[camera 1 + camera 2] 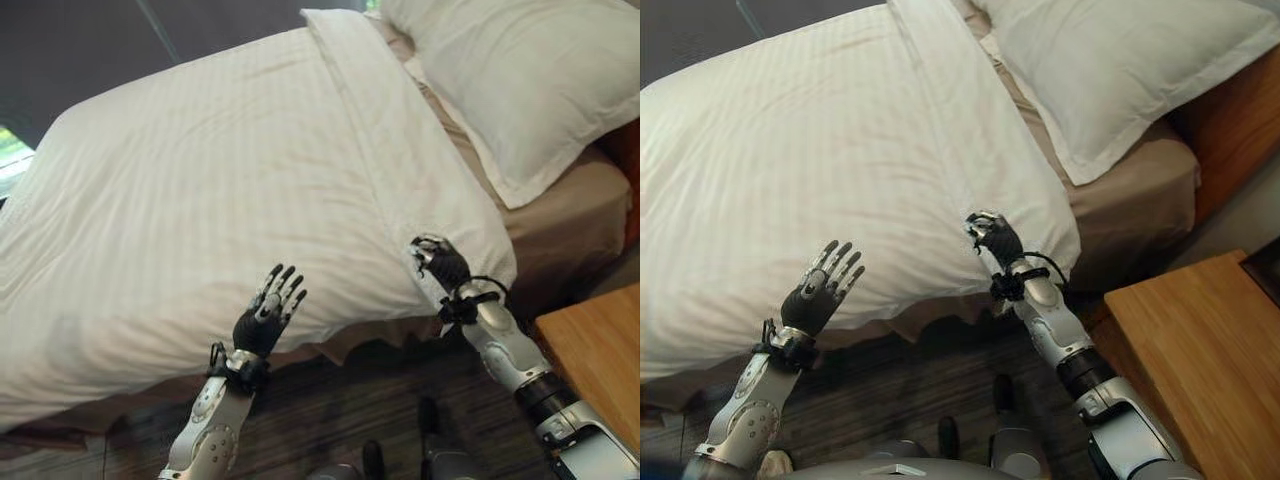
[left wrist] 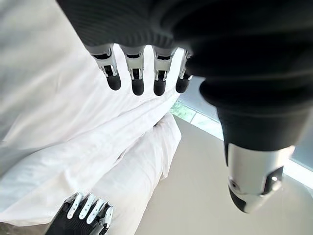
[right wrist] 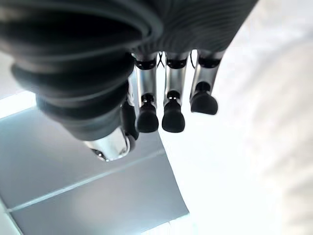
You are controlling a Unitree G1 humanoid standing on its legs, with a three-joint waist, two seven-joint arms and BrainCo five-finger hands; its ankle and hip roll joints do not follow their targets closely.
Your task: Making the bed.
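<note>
No writing, label, number or sign can be read anywhere in these views.

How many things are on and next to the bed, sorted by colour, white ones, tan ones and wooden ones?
White: 2, the duvet and the pillow.
Tan: 1, the fitted sheet on the mattress.
Wooden: 1, the bedside table.
Total: 4.
</note>
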